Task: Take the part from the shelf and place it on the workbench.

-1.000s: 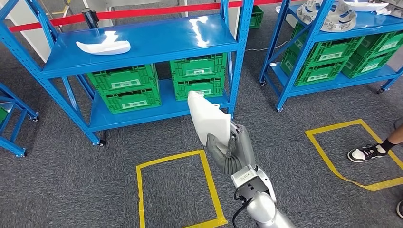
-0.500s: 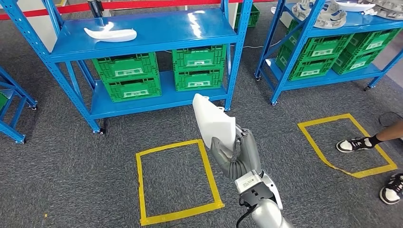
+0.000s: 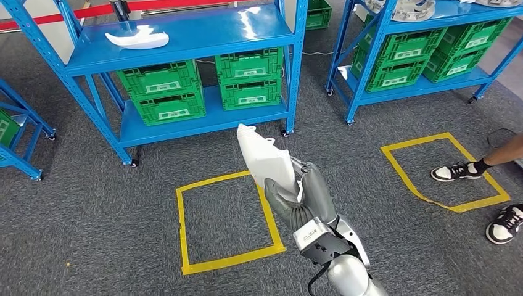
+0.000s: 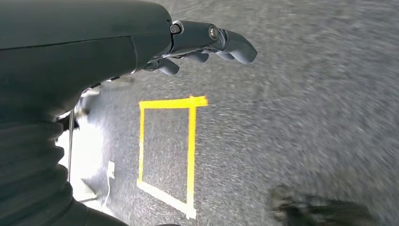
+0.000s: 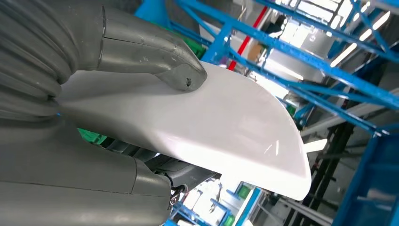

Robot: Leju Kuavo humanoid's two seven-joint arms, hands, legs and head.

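got the white part (image 3: 265,157) clamped in my right hand (image 3: 302,197) — thumb on 1 face, fingers (image 5: 141,181) wrapped under the other, held up at frame centre over the grey carpet. it looks like thin moulded plastic: light, stiff, glossy, so i'd guess slippery. i've only got the lower end, so the top could lever around if i swing fast; gripping nearer the middle would feel safer. my left hand (image 4: 207,42) hangs over the floor holding nothing, fingers loosely curled. the blue shelf (image 3: 185,43) fills the upper left, posts near the part's tip. a yellow taped square (image 3: 225,262) is below, and a person's shoes (image 3: 453,171) are at the right edge — that side's tight. no workbench visible.
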